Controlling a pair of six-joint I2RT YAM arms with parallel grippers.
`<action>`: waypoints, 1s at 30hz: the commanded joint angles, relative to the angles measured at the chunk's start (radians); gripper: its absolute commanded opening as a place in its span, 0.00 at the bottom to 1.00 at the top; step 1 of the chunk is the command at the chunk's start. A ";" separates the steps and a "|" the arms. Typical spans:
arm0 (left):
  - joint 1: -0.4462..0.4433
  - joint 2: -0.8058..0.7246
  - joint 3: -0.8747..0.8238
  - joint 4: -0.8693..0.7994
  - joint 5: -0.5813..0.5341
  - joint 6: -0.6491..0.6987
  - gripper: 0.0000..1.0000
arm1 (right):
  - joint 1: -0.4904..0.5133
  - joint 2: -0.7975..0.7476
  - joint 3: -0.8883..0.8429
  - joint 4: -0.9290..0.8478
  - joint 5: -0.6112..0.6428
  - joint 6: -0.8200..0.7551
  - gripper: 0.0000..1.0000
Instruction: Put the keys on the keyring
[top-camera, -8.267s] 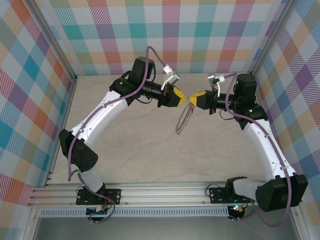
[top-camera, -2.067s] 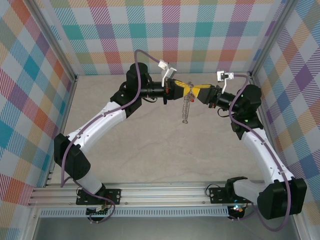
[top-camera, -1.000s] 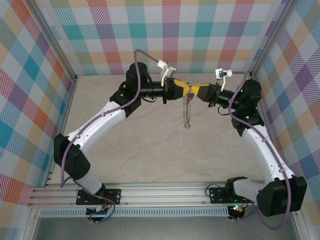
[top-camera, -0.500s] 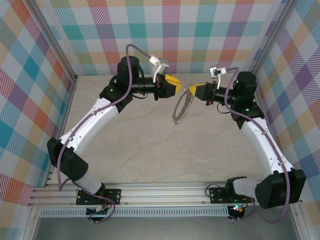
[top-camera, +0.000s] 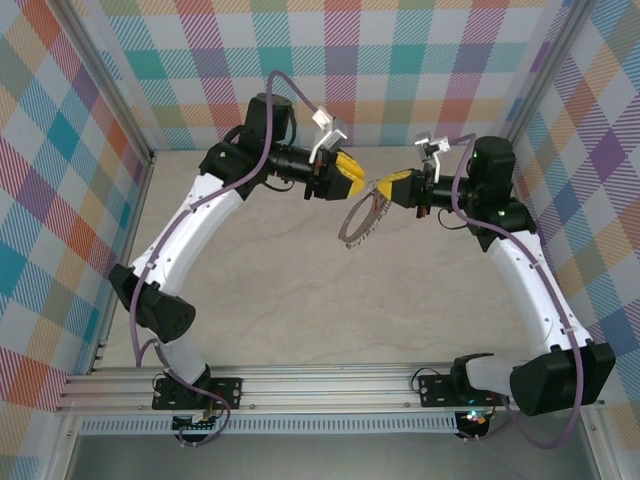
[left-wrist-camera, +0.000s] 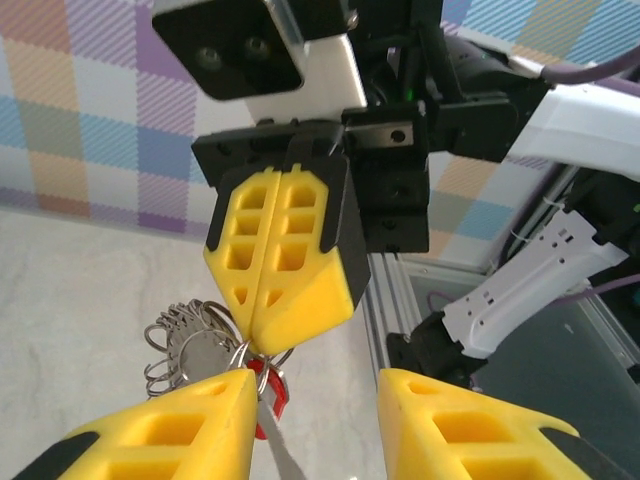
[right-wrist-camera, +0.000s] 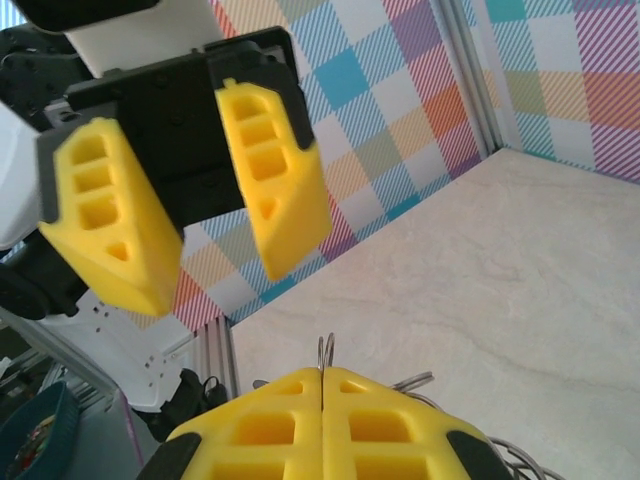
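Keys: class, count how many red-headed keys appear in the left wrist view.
1: the key hangs beside the keyring, just under the right gripper; others may be hidden behind them.

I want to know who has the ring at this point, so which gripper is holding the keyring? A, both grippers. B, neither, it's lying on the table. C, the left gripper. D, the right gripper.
D: the right gripper is shut on the keyring, which hangs from its yellow fingertips above the table, while the left gripper stands open beside it.
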 joint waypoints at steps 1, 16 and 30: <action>0.012 0.023 0.046 -0.103 0.057 0.063 0.35 | 0.007 0.004 0.043 -0.031 -0.063 -0.053 0.00; 0.009 0.067 0.072 -0.090 0.065 0.036 0.35 | 0.027 -0.004 0.037 -0.016 -0.075 -0.042 0.00; -0.012 0.100 0.073 -0.131 0.127 0.064 0.31 | 0.036 -0.006 0.028 0.005 -0.063 -0.032 0.00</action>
